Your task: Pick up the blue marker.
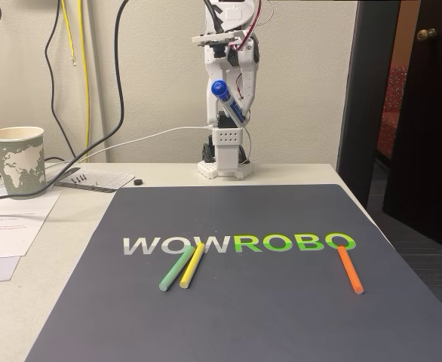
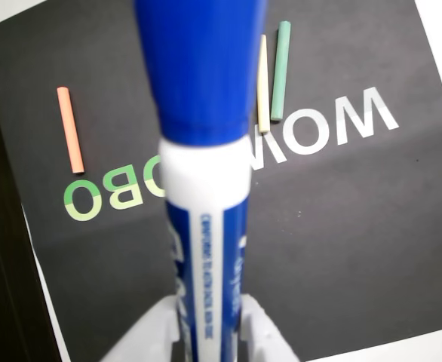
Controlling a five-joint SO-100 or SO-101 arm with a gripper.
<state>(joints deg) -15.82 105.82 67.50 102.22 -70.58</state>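
Observation:
The blue marker [image 1: 227,100] hangs in the air at the back of the table, tilted, with its dark blue cap up and to the left. My gripper [image 1: 237,115] is shut on its white barrel, high above the dark mat [image 1: 244,317]. In the wrist view the blue marker [image 2: 204,226] runs up the middle of the picture, cap close to the camera. My gripper [image 2: 206,328] clamps the barrel from both sides at the bottom edge, and a white fingertip [image 2: 262,332] shows beside it.
On the mat lie a green stick [image 1: 176,268] and a yellow stick [image 1: 191,265] side by side, and an orange stick [image 1: 350,269] to the right. A paper cup [image 1: 15,158], papers and cables sit at the left. The table edge and a dark door [image 1: 425,113] are at the right.

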